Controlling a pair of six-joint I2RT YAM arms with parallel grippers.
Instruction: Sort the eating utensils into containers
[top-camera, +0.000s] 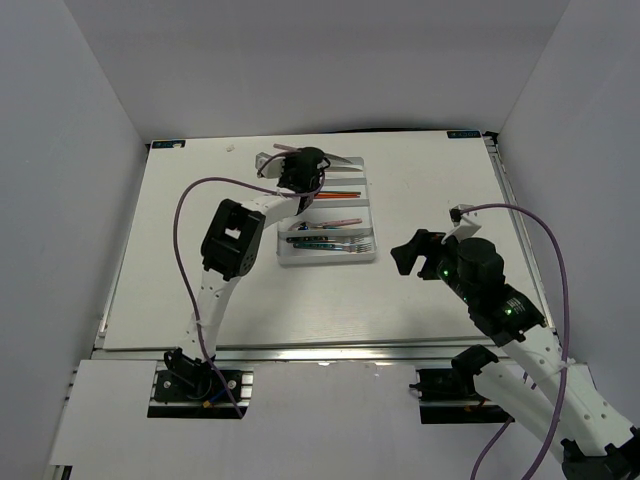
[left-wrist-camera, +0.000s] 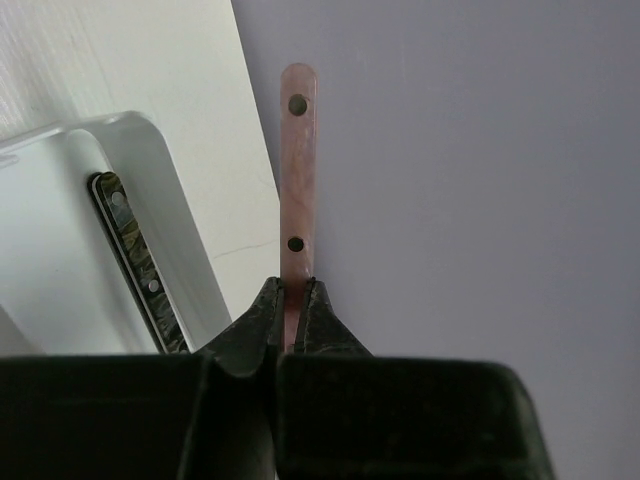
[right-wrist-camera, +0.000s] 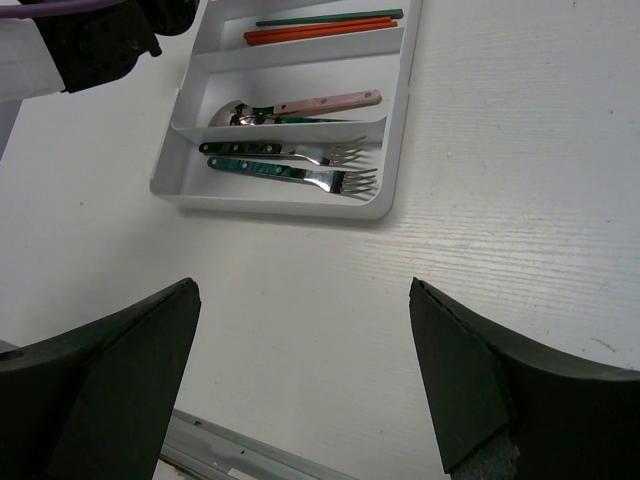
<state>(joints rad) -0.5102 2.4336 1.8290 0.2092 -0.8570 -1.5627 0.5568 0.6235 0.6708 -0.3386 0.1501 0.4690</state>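
In the overhead view my left pincer (top-camera: 300, 170) sits left of centre in the upper half, over the far end of the white tray (top-camera: 325, 261). Its own camera shows the jaws pinched together on a pink-handled piece (left-wrist-camera: 298, 170). At the left of that frame is a rounded corner of the tray, with a dark-handled piece (left-wrist-camera: 135, 262) lying in the compartment there. Just right of it the pink handle rises from my fingertips (left-wrist-camera: 264, 312) straight up the middle, two dark rivets on it and grey wall behind. The other end of that piece is a knife blade.

The tray lies near the centre of the white table (top-camera: 180, 250). From my right wrist it fills the upper middle of the frame. Orange and dark chopsticks (right-wrist-camera: 320, 30) lie in the compartment at the top, a pink-handled spoon (right-wrist-camera: 300, 105) in the next one down, and two dark-handled forks (right-wrist-camera: 290, 165) in the nearest.

My right pincer (top-camera: 416, 254) hovers right of the tray, well apart from it, its fingers (right-wrist-camera: 110, 370) spread wide above the table.
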